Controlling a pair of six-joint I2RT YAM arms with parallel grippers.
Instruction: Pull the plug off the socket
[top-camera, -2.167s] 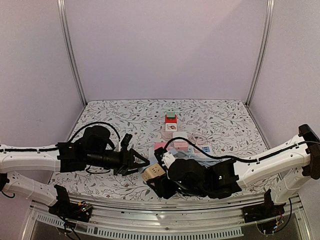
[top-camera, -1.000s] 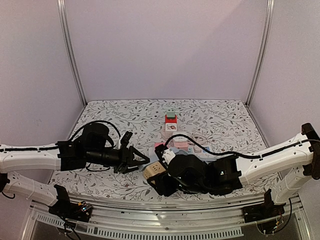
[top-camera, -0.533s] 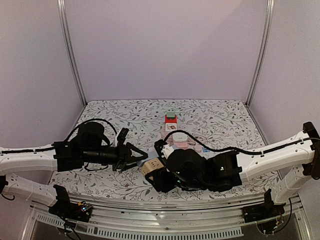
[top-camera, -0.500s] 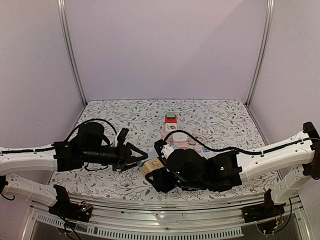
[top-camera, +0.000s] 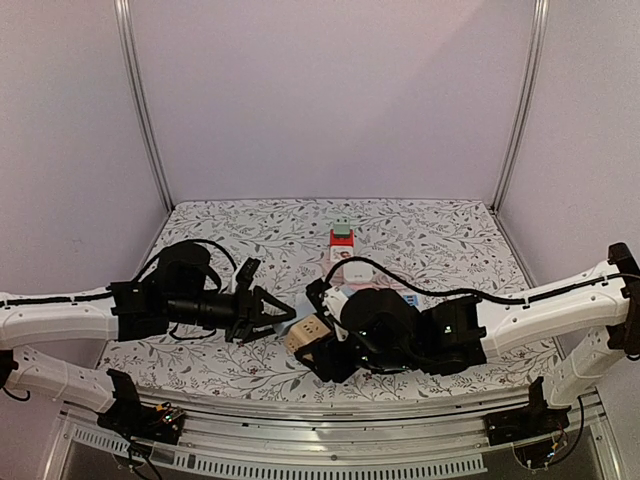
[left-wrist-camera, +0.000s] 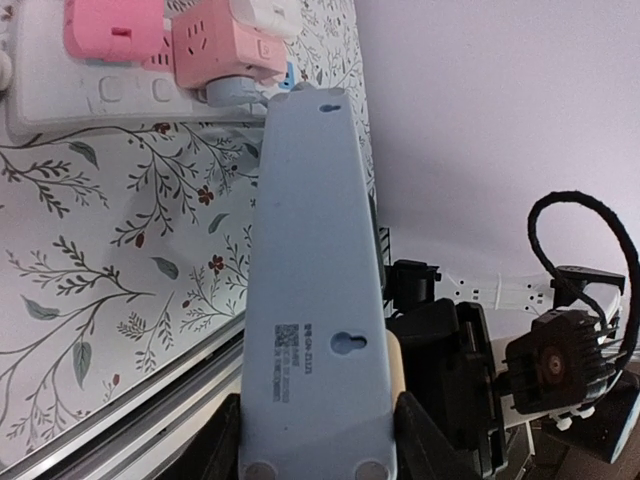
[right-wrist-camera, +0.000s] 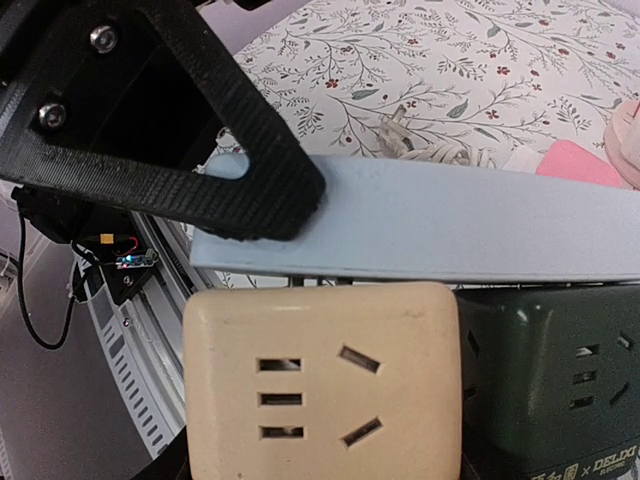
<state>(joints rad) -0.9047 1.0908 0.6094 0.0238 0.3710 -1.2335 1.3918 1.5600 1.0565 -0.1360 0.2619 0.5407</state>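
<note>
- Well, we take the beige cube adapter (right-wrist-camera: 320, 395) for the plug to pull; it hangs above the table near the front edge, between the two arms, its back a little off the pale blue power strip (left-wrist-camera: 312, 250); it looks partly pulled out, with the pins showing in the gap.
- The right gripper (top-camera: 312, 340) has its jaws closed on the cube at a middling width; the pads themselves are mostly out of sight.
- The left gripper (left-wrist-camera: 318, 455) clamps one end of the strip, a finger on each long edge.
- We judge the cube to be light, rigid, smooth plastic; the pins should resist, then let go all at once; slipping on its rounded corners is the risk.
- We would hold two opposite flat sides, close to the strip, and pull straight along the pins; twisting could bend them.
- The dark green cube adapter (right-wrist-camera: 550, 385) stands touching it on the same strip; we must keep off that neighbour.
- The strip is long and stiff; held at one end it may lever, so we would brace it firmly.
</note>
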